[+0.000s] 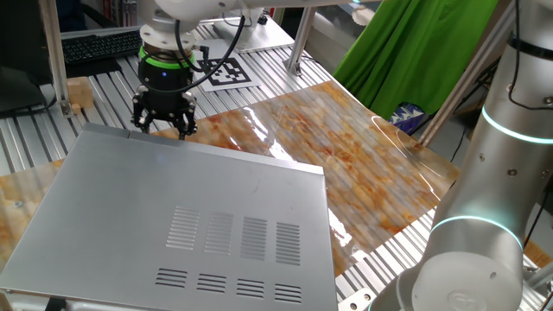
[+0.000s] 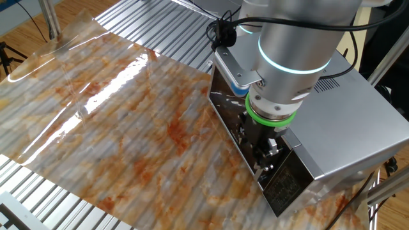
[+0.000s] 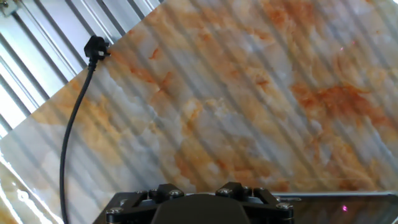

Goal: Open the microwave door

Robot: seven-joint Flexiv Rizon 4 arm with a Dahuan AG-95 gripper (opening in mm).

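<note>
Closest to your tool (image 2: 263,148) is the door (image 2: 238,128) itself. In the other fixed view you've got the fingers hanging right down over that dark front panel, near the control-panel end, and they look like they're touching or just off the glass. You can't really tell how wide the fingers are spread: in one fixed view they poke down past the far top edge of the microwave (image 1: 173,225) with a wide gap between them, and nothing seems to be held, but the hand view only shows the tool's black body at the bottom of the frame, so don't count on it.

The thing your next move hangs on: the door runs long and narrow along the front edge of the box, and the tool sits straight in front of it, on the marbled mat side. The door looks shut or nearly so, flush against the box. There's a pale blue patch up by its far end, but you can't say from here whether that's a handle, a button or part of your own wrist. My guess is you're still at the stage of finding a hold, and the pull has to go away from the box, out over the mat.

Further out, the mat (image 3: 249,93) is bare apart from a black power cord and plug (image 3: 94,47) lying near its edge, well away from the tool. Beyond that is just the ribbed metal desk (image 1: 112,86).
</note>
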